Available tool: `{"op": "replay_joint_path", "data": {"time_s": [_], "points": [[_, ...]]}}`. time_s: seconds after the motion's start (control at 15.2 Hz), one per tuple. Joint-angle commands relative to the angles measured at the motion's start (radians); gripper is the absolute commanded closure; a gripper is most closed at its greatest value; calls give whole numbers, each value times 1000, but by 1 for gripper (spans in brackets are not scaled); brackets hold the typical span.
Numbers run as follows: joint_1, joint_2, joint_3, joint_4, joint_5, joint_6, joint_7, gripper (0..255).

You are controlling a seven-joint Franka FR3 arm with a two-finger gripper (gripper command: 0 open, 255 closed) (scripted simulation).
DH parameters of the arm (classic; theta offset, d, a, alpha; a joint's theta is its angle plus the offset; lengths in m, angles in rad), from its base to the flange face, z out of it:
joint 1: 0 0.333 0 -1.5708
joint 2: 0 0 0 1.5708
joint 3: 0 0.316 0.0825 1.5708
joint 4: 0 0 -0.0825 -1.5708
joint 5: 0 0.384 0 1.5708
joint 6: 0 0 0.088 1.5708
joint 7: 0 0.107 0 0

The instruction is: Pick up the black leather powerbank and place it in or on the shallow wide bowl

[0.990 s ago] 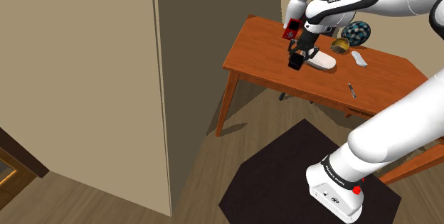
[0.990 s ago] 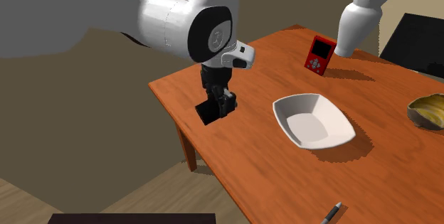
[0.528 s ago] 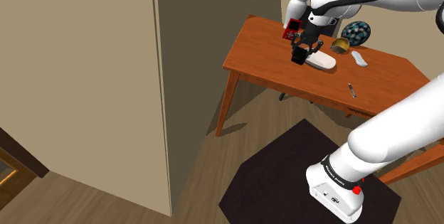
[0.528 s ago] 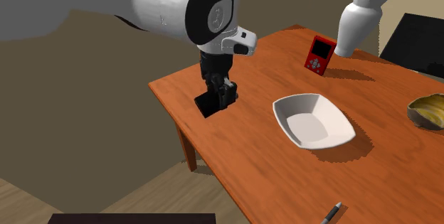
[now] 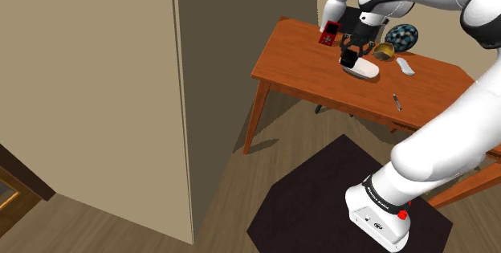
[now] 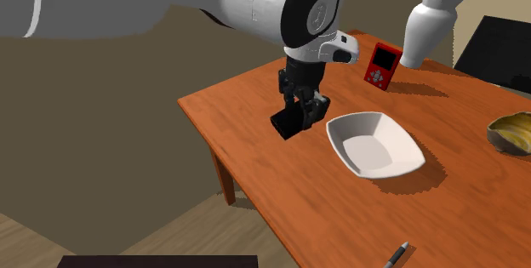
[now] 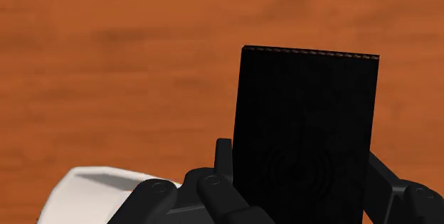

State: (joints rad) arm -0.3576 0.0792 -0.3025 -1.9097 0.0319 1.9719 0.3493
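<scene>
My black gripper (image 6: 299, 113) is shut on a flat black powerbank (image 6: 287, 124) and holds it in the air above the wooden table (image 6: 255, 173). In the wrist view the powerbank (image 7: 306, 134) stands clasped between the two fingers (image 7: 222, 160), with a corner of the white bowl (image 7: 82, 194) beside them. The shallow white bowl (image 6: 374, 145) rests on the table just to the second exterior view's right of the gripper. From the shoulder view the gripper (image 5: 350, 55) and powerbank (image 5: 348, 61) hang at the bowl's (image 5: 365, 69) left end.
A red handheld device (image 6: 383, 65) leans near a white vase (image 6: 432, 21) at the table's far side. A yellow-brown dish (image 6: 513, 132), a patterned egg-shaped object (image 5: 401, 35), a white remote (image 5: 405, 66) and a pen (image 6: 396, 253) also lie on the table. A tall beige wall panel (image 5: 120, 91) stands at the shoulder view's left.
The arm has carried the powerbank across the table toward the bowl, rightward in the second exterior view, and slightly higher. The grip stays shut on it.
</scene>
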Motion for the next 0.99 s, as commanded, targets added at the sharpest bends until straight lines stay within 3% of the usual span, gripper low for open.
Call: {"op": "replay_joint_path", "data": {"time_s": [0.0, 0.53, 0.86, 0.92], "points": [[-27, 60, -20, 69, 21, -13, -54, 255], [-158, 305, -60, 397, 110, -114, -225, 255], [-275, 508, -60, 705, 170, -228, -305, 255], [-274, 508, -58, 692, 170, -215, -306, 255]]}}
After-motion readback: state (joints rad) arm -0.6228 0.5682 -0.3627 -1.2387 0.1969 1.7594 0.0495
